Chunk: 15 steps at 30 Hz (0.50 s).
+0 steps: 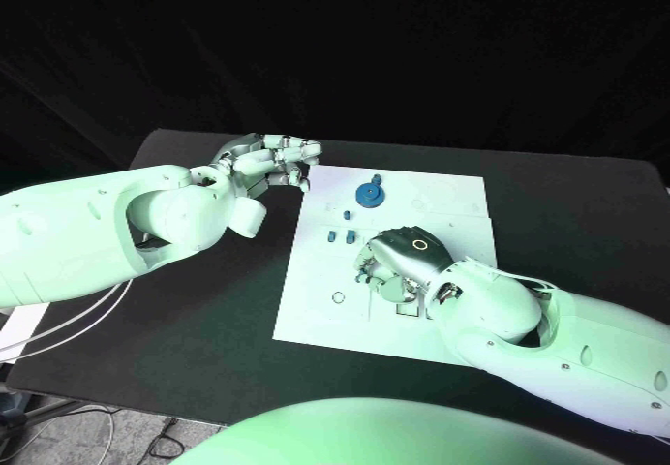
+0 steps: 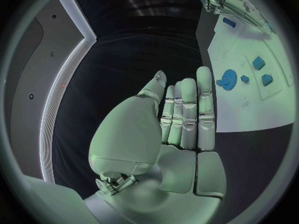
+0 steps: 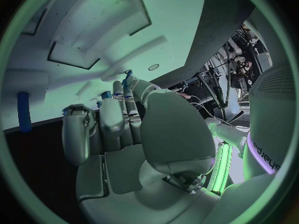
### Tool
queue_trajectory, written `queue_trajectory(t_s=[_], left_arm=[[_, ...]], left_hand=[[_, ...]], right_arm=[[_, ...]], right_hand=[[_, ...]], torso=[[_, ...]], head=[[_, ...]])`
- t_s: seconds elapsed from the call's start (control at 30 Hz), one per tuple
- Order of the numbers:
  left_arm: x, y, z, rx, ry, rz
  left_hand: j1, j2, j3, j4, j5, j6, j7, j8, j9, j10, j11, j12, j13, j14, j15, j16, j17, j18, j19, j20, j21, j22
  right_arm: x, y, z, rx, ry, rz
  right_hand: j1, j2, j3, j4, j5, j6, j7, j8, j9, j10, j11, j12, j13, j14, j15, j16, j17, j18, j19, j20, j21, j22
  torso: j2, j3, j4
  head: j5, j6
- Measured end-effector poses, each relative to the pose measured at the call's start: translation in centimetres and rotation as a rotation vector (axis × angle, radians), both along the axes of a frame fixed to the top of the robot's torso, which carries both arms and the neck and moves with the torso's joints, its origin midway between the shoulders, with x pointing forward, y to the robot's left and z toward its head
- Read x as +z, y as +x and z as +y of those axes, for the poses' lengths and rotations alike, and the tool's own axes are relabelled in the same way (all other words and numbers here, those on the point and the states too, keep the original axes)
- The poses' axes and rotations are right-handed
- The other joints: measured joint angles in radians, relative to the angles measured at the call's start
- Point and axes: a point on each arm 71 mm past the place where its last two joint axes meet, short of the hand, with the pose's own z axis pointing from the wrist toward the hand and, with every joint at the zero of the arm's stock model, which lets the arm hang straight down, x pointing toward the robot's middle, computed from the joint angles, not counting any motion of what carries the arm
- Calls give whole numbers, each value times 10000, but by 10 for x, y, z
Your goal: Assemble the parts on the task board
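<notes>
White and flat, the board [image 1: 419, 203] is lying in the middle of the black table [image 1: 587, 223], and both my hands are working around it. My right hand [image 1: 405, 260] is hovering low over the near middle of the board, palm down, fingers curled toward the surface; in my right wrist view a small blue piece [image 3: 127, 77] is showing at my fingertips [image 3: 124, 92], but I cannot tell whether I am pinching it or only touching it. A blue bar [image 3: 24, 111] is lying near the board's edge there. My left hand [image 1: 265, 160] is hanging at the board's far left corner, over the table just beside it, holding nothing; in my left wrist view its fingers [image 2: 187, 109] are standing straight and pressed together. A round blue disc [image 1: 370, 194] is sitting on the far part of the board, with small blue blocks [image 1: 340, 234] just nearer, left of my right hand.
</notes>
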Motion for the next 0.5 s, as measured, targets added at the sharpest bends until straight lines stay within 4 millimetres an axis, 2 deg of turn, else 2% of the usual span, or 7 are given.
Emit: queue_trajectory(t_s=[0.5], left_arm=[[0, 0, 0, -43, 27, -17]], left_hand=[[0, 0, 0, 0, 0, 0, 0, 0, -8, 0, 0, 0, 1, 0, 0, 0, -14, -1, 0, 0, 0, -8]], right_arm=[[1, -4, 2, 80, 54, -36]], right_hand=[[0, 0, 0, 0, -2, 0, 0, 0, -1, 0, 0, 0, 1, 0, 0, 0, -1, 0, 0, 0, 0, -1]], torso=[[-3, 6, -2]], head=[[-11, 0]])
